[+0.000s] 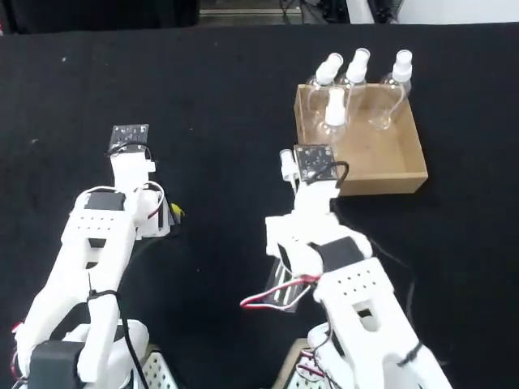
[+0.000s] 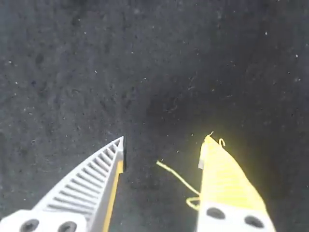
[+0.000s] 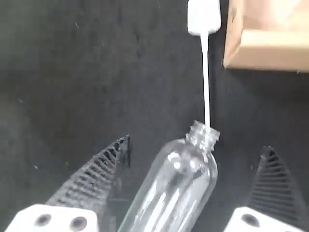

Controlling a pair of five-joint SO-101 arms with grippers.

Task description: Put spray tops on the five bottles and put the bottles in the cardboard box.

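Note:
A clear bottle (image 3: pixel 178 188) lies on the black table between the fingers of my right gripper (image 3: pixel 195 143), which is open around it. A white spray top (image 3: pixel 203 17) lies beyond the bottle's neck with its thin tube reaching into the opening. The same spray top (image 1: pixel 286 166) sits just left of the cardboard box (image 1: pixel 405 174). Several bottles with white spray tops (image 1: pixel 335 105) stand in the box at its far side. My left gripper (image 2: pixel 164 138) is open over bare table, with nothing between its fingers.
A corner of the cardboard box (image 3: pixel 270 43) lies close beside the spray top in the right wrist view. The left arm (image 1: pixel 105 235) stands well to the left of the box. Black cloth covers the table (image 1: pixel 211 97).

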